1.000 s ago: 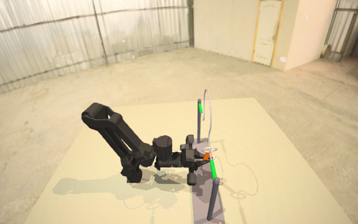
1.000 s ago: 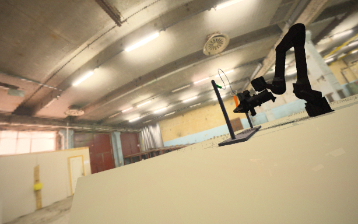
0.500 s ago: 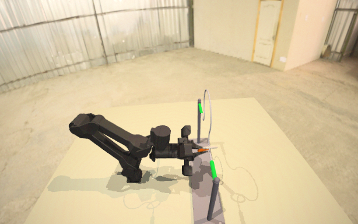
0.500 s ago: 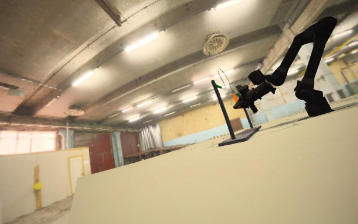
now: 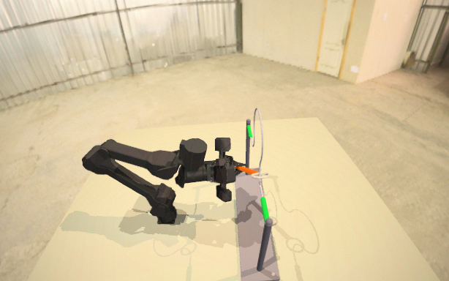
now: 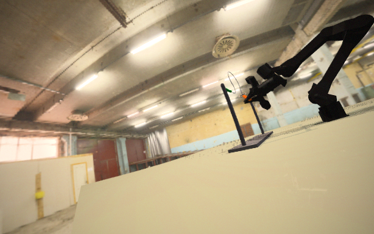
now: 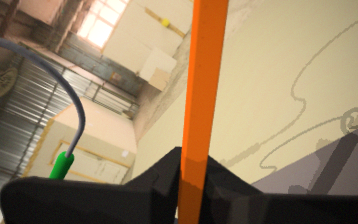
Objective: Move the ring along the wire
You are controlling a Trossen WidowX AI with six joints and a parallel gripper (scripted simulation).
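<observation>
My gripper (image 5: pixel 239 168) (image 6: pixel 248 100) (image 7: pixel 186 154) is shut on the orange handle (image 5: pixel 247 170) (image 6: pixel 244 96) (image 7: pixel 202 90). The pale ring (image 5: pixel 264 177) at its far end lies nearly flat around the grey wire (image 5: pixel 262 143) (image 7: pixel 81 117), above the near green part (image 5: pixel 265 208) and below the tall loop. I cannot tell whether ring and wire touch. The other green part (image 5: pixel 249 131) (image 6: pixel 228 90) (image 7: pixel 61 166) is at the far post (image 5: pixel 248 150) (image 6: pixel 234 116). The ring is out of the wrist view.
The near post (image 5: pixel 265 245) (image 6: pixel 257 119) and far post stand on a grey base plate (image 5: pixel 270 272) (image 6: pixel 246 147). The wire's loop rises beyond the ring, then dips before the far green part. The arm reaches in from the left in the top view.
</observation>
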